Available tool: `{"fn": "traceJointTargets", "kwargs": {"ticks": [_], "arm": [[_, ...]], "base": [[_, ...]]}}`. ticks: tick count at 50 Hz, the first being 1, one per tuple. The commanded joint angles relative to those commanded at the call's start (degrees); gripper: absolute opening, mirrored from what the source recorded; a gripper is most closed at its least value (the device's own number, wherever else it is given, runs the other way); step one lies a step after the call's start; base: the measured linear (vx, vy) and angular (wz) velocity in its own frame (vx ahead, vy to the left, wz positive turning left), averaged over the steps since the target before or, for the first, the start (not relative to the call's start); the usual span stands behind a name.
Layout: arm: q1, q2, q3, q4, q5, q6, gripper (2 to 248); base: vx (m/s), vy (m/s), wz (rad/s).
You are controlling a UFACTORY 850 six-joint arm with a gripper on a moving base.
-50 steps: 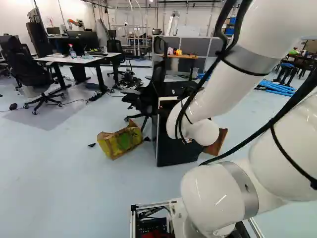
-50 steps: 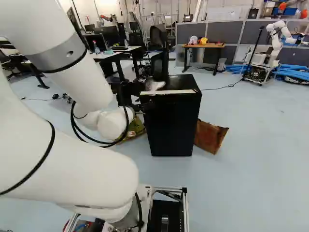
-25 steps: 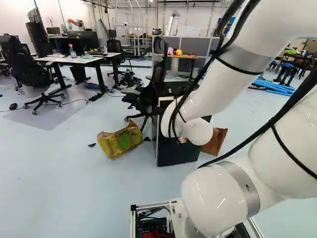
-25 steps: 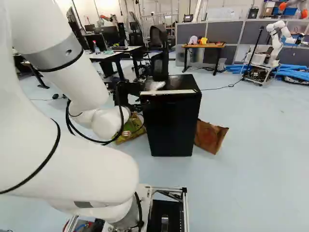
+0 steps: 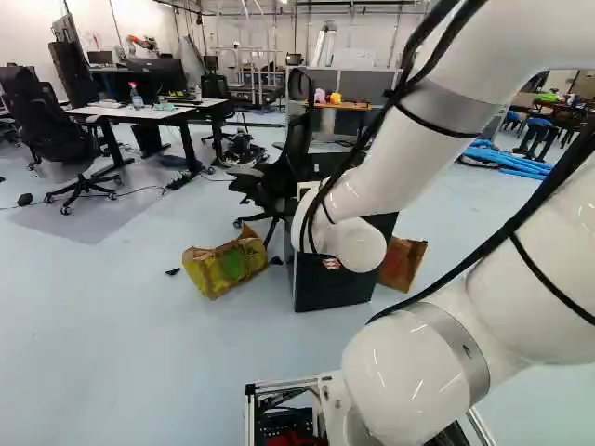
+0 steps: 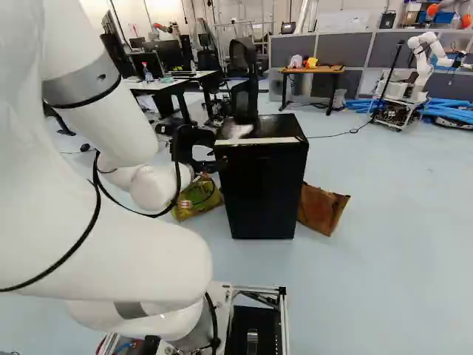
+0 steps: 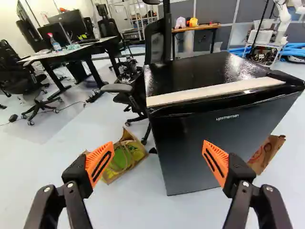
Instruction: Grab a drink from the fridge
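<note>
In the right base view my gripper (image 6: 195, 148) is a dark shape beside the upper left edge of the black fridge (image 6: 264, 192). The wrist view shows the gripper (image 7: 157, 160) wide open, with nothing held between its orange-padded fingers. Ahead of it the fridge (image 7: 200, 143) presents its dark front, door closed, with a pale strip (image 7: 214, 92) along the top front edge. One finger overlaps the fridge front in that view; the other lies over the floor and bag beyond. No drink is visible; the fridge's inside is hidden.
A yellow-green bag (image 5: 226, 266) lies left of the fridge, a brown one (image 6: 321, 209) right of it. An office chair (image 7: 138, 90) stands close behind the fridge's left side. Desks (image 5: 130, 112) are farther back left; another robot (image 6: 421, 66) stands back right.
The arm has swung leftward in both base views, its wrist joint now farther left across the fridge. The base and the fridge have stayed put.
</note>
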State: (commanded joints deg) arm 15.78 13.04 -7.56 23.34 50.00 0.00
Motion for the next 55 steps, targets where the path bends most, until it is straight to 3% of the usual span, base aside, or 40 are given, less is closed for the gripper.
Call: {"fn": "traceJointTargets", "kwargs": {"ticks": [24, 39, 55], "arm": [[5.85, -0.67, -0.59, 12.31, 0.48, 0.00, 247], [9.46, -1.30, -1.05, 16.25, 2.27, 0.00, 247], [13.28, -5.13, -2.16, 19.54, 5.69, 0.00, 247]], "base": [[0.000, 0.000, 0.000], [0.000, 0.000, 0.000], [0.000, 0.000, 0.000]]}}
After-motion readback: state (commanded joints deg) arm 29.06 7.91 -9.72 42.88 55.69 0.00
